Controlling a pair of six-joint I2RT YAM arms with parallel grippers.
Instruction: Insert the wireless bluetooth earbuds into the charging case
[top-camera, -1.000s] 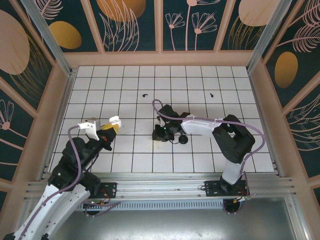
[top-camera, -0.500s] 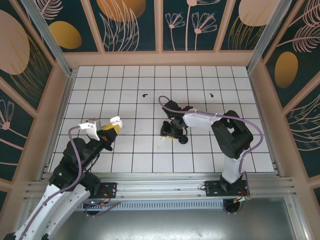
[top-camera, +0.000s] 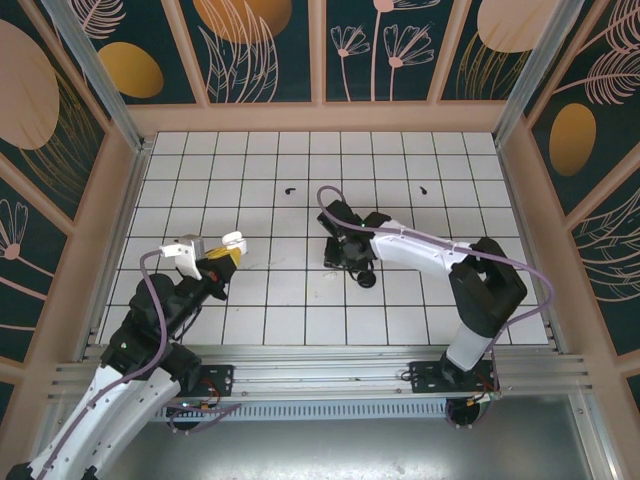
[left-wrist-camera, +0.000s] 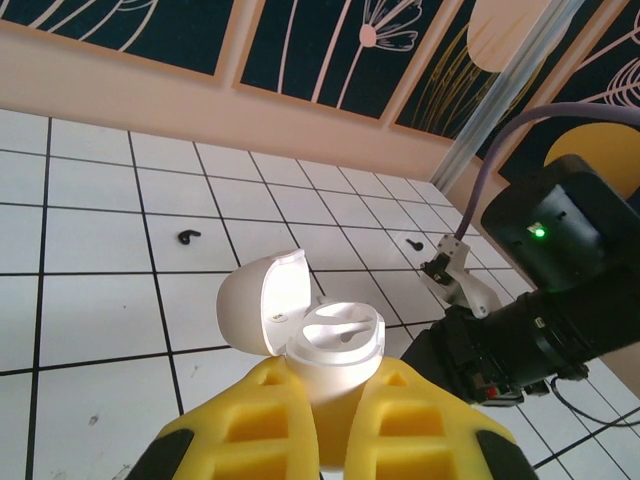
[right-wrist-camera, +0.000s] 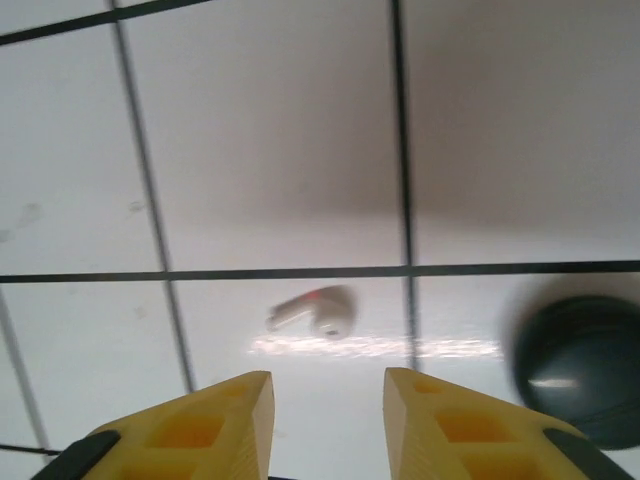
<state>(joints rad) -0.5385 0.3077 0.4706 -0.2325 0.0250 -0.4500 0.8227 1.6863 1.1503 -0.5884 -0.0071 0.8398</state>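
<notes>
The wireless bluetooth earbuds (top-camera: 424, 190) all lie loose on the tiled table (top-camera: 262, 325), none inserted: the white earbud (right-wrist-camera: 315, 310) sits just ahead of your right gripper (right-wrist-camera: 325, 400), jaws apart and empty; the black earbuds (top-camera: 290, 190) lie farther back. Your left gripper (left-wrist-camera: 335, 390) is clamped on the open charging case (left-wrist-camera: 330, 340)

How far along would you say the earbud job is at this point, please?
Done: the left gripper grips the white round charging case, lid open. In hand: the open right gripper hovers over the small white earbud on the white tiled table. Left: that one and two tiny black earbuds lie uninserted.
</notes>
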